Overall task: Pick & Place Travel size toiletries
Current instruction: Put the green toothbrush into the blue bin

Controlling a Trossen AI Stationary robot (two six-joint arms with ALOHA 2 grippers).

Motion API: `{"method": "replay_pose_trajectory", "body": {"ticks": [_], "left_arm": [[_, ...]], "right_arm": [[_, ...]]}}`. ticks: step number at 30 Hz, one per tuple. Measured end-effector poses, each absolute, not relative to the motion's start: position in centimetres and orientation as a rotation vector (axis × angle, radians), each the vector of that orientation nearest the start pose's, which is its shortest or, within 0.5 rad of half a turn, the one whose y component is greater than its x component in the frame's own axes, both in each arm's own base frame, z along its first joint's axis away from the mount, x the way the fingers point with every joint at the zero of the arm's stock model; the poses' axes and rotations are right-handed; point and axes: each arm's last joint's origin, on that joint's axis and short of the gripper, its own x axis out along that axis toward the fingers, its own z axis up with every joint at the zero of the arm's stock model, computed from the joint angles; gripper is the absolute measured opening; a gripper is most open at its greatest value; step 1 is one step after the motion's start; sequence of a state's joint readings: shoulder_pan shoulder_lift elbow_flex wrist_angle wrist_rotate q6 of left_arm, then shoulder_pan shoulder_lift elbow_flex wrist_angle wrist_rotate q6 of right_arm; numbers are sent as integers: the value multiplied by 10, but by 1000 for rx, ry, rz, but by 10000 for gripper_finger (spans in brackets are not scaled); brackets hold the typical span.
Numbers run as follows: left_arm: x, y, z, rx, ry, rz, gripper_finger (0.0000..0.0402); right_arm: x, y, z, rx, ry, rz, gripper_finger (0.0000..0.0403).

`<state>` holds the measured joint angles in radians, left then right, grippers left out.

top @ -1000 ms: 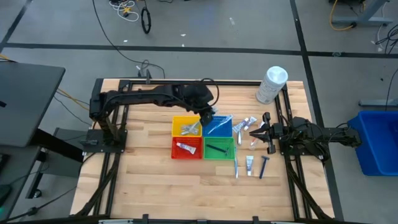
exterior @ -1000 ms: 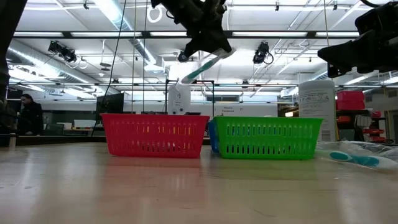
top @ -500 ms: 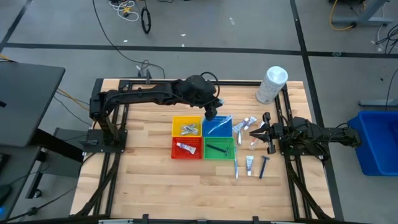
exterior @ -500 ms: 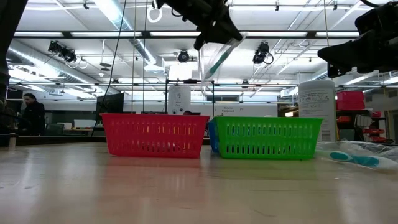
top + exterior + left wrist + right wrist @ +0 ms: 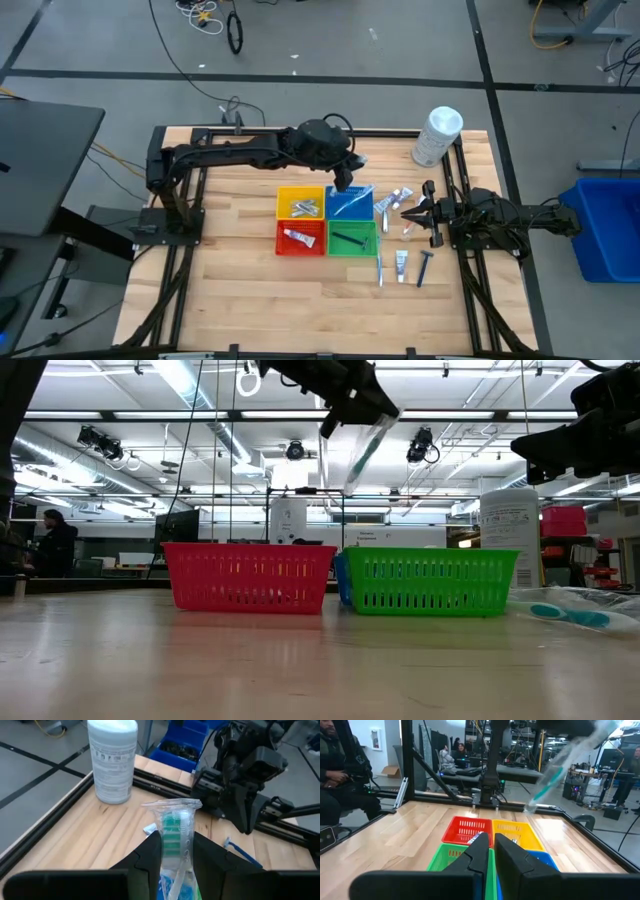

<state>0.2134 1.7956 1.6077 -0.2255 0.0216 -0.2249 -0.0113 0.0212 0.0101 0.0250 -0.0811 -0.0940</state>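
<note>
A: Where's your left tool (image 5: 175, 851)?

B: You have it raised over the blue basket (image 5: 351, 203), fingers clamped on a wrapped toothbrush (image 5: 366, 448), which hangs tilted, clear of the baskets.

A: And your right tool (image 5: 407, 212)?

B: Closed, empty, at three o'clock on the desk (image 5: 240, 280). Loose toiletries (image 5: 401, 263) lie beside it; the white bottle (image 5: 437, 136) stands beyond.
</note>
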Motion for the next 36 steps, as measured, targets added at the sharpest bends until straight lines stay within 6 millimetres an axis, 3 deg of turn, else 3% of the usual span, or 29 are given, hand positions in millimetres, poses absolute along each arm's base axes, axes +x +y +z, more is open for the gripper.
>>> {"method": "replay_pose_trajectory", "body": {"ticks": [14,26,36], "left_arm": [[434,98,279,-329,482,208,100],[441,113,262,-395,485,193,100],[442,113,263,-397,475,188,100]], "right_arm": [[98,1,168,-95,-17,69,41],[98,1,168,-95,-17,69,41],[98,1,168,-95,-17,69,40]]}}
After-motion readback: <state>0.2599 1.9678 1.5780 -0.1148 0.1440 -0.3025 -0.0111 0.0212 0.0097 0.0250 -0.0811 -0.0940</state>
